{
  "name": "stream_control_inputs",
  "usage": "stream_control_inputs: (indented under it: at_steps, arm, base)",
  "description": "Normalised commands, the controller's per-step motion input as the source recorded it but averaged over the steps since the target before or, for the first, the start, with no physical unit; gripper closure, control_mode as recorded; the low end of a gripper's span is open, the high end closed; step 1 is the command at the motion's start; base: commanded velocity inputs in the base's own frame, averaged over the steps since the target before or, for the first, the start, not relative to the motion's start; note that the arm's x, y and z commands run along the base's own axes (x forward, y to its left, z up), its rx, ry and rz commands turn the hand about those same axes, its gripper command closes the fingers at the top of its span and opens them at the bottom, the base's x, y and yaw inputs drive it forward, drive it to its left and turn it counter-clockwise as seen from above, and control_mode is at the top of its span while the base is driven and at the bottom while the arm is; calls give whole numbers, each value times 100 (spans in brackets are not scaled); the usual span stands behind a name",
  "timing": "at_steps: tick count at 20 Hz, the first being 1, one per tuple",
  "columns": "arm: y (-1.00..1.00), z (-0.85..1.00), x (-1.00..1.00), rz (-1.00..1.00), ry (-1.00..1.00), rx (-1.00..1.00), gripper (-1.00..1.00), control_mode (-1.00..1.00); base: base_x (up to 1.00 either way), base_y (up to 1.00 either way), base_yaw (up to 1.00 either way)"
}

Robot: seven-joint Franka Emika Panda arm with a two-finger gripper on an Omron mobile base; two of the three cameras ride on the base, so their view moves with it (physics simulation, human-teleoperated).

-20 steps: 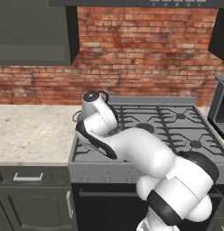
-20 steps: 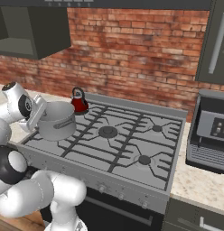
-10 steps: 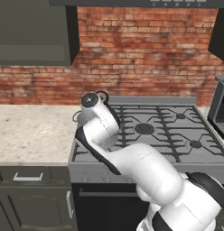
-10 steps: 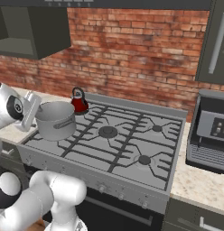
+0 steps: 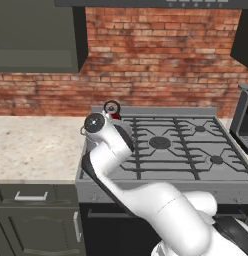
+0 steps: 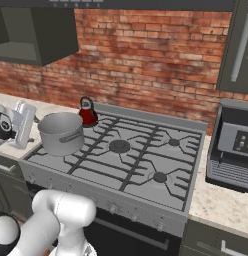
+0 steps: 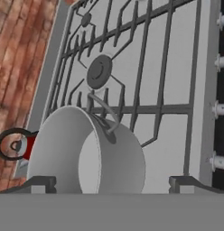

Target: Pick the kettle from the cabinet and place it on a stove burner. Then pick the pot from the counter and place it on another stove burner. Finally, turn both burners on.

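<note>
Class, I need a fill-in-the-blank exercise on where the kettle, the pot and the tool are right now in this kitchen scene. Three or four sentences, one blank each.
1. The pot stands on the stove's front ____ burner, seen from the front.
2. The kettle sits just ____ the pot, toward the brick wall.
3. The kettle's body is coloured ____.
4. The tool has its jaws ____, holding nothing.

Missing words: left; behind; red; open

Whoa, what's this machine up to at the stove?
A white robot arm is setting up cookware on the gas stove. A grey pot sits on the front-left burner and a small red kettle on the burner behind it. The gripper is open beside the pot, holding nothing. The knobs along the stove's front edge are what's left to deal with.
</note>
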Motion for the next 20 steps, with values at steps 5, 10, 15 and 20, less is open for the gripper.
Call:
stream_control_inputs:
  at_steps: [5,10,15,20]
  arm:
    - [13,9,-36,0,-10,-9,-100,-100]
    - [19,12,-36,1,-11,-12,-100,-100]
    - [21,0,-26,2,-6,-12,-100,-100]
    - [16,-2,-22,3,-2,-12,-100,-100]
  base:
    - [0,0,0]
    - [0,0,0]
    - [0,0,0]
    - [0,0,0]
